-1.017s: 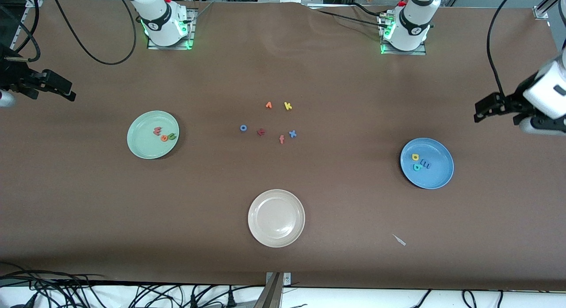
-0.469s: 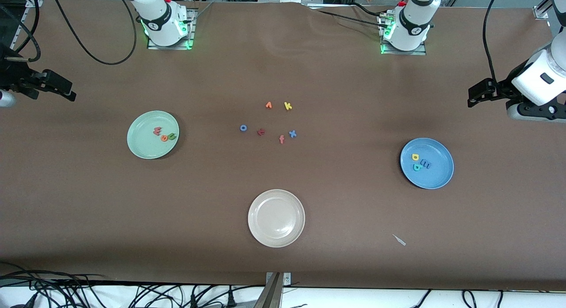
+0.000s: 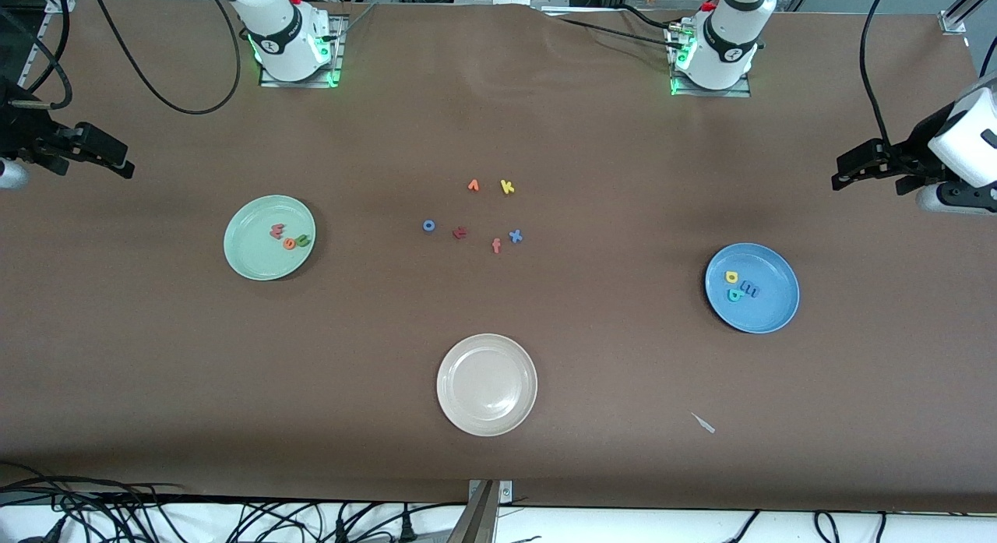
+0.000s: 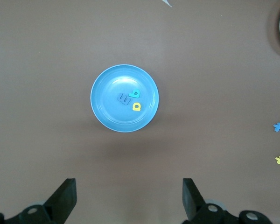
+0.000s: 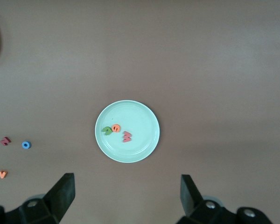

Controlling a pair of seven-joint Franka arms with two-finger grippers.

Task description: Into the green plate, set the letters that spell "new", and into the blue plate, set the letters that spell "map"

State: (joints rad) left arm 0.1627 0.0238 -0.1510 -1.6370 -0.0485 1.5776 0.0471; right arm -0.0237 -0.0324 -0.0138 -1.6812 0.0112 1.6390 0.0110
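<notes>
The pale green plate [image 3: 269,238] sat toward the right arm's end of the surface [image 3: 623,387] and held three foam letters in a loose cluster: a salmon-pink "w" [image 3: 276,231], an orange "e" [image 3: 289,243] and a green "n" [image 3: 302,240], lying flat and close together, none aligned to read as a word. The blue plate [image 3: 752,287] sat toward the left arm's end and held a yellow "a" [image 3: 731,276], a blue "m" [image 3: 750,289] and a teal "p" or "b", also flat and bunched, the "m" turned on its side. Between the plates lay loose letters: an orange one [image 3: 473,186], a yellow "k" [image 3: 507,187], a blue "o" [image 3: 428,226], a dark red one [image 3: 459,233], a salmon "f" [image 3: 496,246] and a blue "x" [image 3: 515,236]. A beige plate [image 3: 487,384] lay nearer the camera. The left end effector [image 3: 845,174] hung wide open and empty above the surface near the blue plate; the right end effector [image 3: 125,165] hung equally open and empty near the green plate.
</notes>
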